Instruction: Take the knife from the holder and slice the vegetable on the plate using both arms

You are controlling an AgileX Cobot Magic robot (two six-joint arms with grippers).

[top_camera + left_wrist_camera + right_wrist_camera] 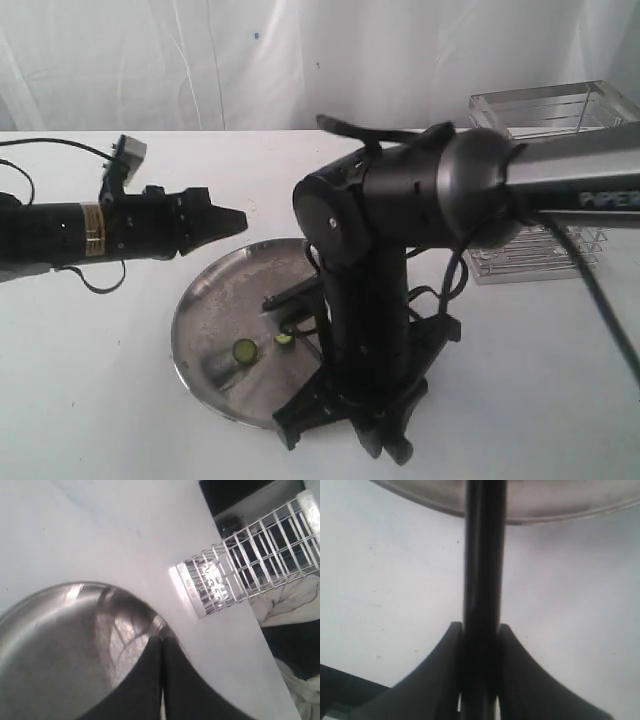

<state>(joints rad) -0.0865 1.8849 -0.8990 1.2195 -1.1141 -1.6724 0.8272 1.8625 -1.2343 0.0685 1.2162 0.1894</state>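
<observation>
The steel plate (210,300) lies at the table's middle, with two round green slices of the vegetable (245,350) on its near part. My right gripper (481,630) is shut on the black knife (482,555), which runs from the fingers past the plate rim (560,515). In the exterior view a dark part of the wrist camera mount shows over the plate beside the right arm (370,300). My left gripper (235,220) hovers shut and empty over the plate's far left rim; its fingertips (155,647) meet above the plate (50,645).
The wire holder (545,245) stands at the back right, partly behind the right arm, and also shows in the left wrist view as the holder (250,565). A white curtain closes the back. A black cable (600,310) hangs from the right arm.
</observation>
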